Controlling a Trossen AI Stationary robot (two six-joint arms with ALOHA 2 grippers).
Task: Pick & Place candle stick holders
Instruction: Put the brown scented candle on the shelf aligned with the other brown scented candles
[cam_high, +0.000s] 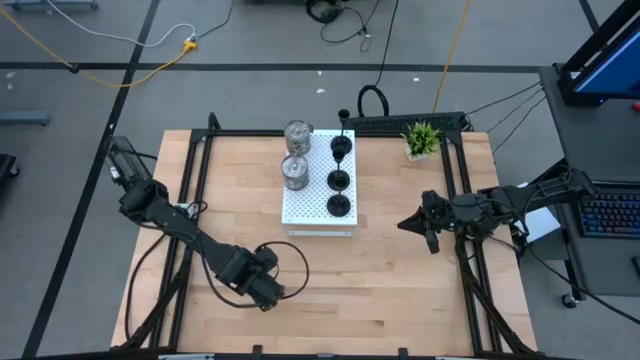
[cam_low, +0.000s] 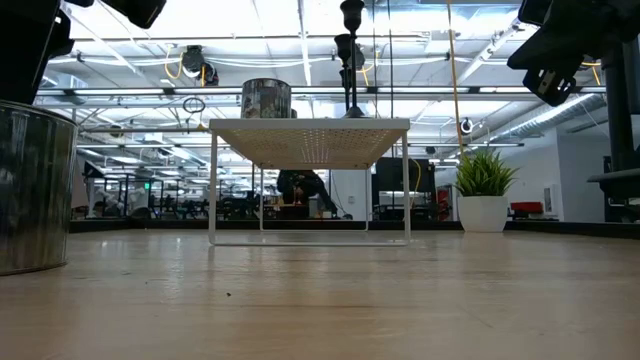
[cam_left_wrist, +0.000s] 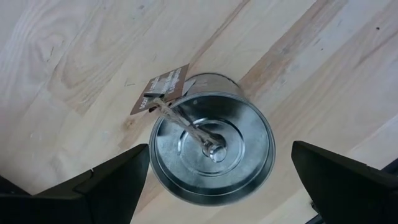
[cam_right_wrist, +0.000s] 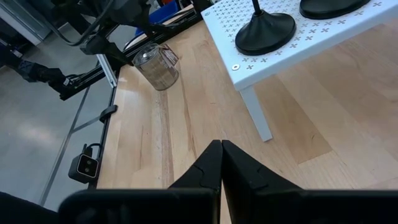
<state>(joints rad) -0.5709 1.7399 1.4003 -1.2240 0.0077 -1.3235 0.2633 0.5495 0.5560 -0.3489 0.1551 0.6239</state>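
Clearly, the left gripper (cam_left_wrist: 221, 180) hangs directly above a shiny silver metal holder shaped like a small round tin (cam_left_wrist: 212, 144), which stands alone on the light wooden table (cam_high: 400, 290) near its front-left part. The two dark fingers (cam_left_wrist: 102, 190) stand fully apart, one on each side of the tin, and they hold nothing. A brown paper tag on a string (cam_left_wrist: 160, 94) lies over the tin's rim.

Several things could go wrong from here. If the gripper goes down a little off centre, one finger may land on the rim and tip or push the tin away. The smooth round metal wall may also slip or turn between the fingers when they close. The tag and its string could be caught under a finger and make the grip uneven.

The white perforated rectangular board (cam_high: 312, 205) already carries two more silver tins (cam_high: 296, 172) and three black holders with round bases and thin stems (cam_high: 339, 180), so little free space is left. A tin put down carelessly there could knock over a neighbour.

The right gripper (cam_right_wrist: 221, 163) waits over the right part of the table, completely closed and empty.

From above, the left arm covers the tin. The low view cuts it off at the edge, and shows the board only from below, so its top face is hidden. How near the fingers are to the tin's rim is hard to judge.
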